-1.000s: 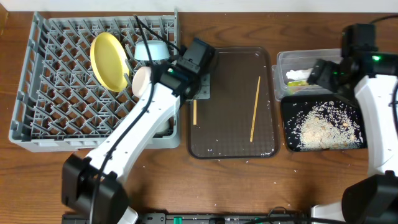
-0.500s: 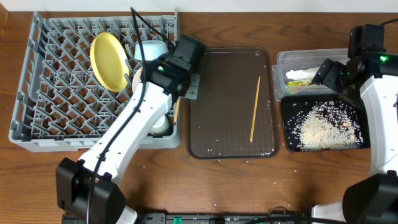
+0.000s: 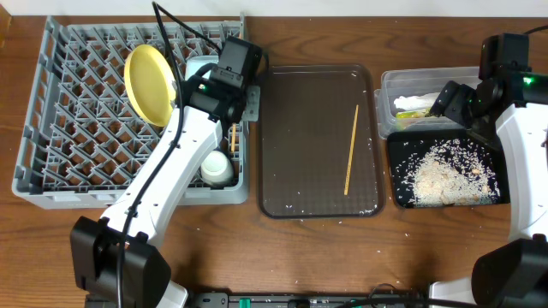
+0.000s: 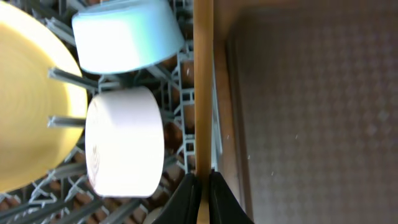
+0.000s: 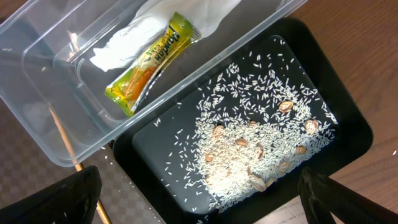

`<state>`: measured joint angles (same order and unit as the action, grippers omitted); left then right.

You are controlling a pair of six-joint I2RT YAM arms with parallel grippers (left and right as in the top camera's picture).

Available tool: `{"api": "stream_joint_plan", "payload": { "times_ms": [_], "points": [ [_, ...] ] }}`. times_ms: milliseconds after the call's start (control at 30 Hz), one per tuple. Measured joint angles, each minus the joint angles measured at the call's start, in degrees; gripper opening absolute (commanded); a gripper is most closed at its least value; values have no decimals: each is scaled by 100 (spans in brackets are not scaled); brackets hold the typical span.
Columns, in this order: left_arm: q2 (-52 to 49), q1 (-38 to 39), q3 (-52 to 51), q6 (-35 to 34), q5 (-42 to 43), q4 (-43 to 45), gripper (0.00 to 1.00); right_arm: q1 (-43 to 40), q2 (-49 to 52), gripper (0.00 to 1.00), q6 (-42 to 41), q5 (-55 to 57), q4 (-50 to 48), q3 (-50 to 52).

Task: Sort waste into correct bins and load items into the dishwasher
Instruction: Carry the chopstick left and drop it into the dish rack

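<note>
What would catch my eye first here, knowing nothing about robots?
Probably the big grey dish rack on the left, with a bright yellow plate standing on edge in it. Next, the left gripper pinches a wooden chopstick at the rack's right edge. On the far right, a black tray holds a heap of scattered rice.

The only printing in view is on the green-and-yellow snack wrapper (image 5: 149,60), which lies in the clear plastic tub (image 5: 37,81). In the right wrist view, a line of dark lettering runs lengthwise along its yellow band, but it is too small and blurred to read. From overhead the wrapper is only a patch of colour. No other word, number or sign is legible.
</note>
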<state>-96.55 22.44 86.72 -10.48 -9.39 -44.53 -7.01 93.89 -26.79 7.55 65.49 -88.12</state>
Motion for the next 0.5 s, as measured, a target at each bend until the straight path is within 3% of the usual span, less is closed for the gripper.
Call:
{"api": "stream_joint_plan", "payload": {
  "times_ms": [333, 500],
  "points": [
    [-389, -26, 0, 4, -433, 223, 9, 0, 0, 99, 0, 0, 2, 0],
    [-546, -26, -2, 39, -538, 238, 43, 0, 0, 99, 0, 0, 0, 0]
  ]
}}
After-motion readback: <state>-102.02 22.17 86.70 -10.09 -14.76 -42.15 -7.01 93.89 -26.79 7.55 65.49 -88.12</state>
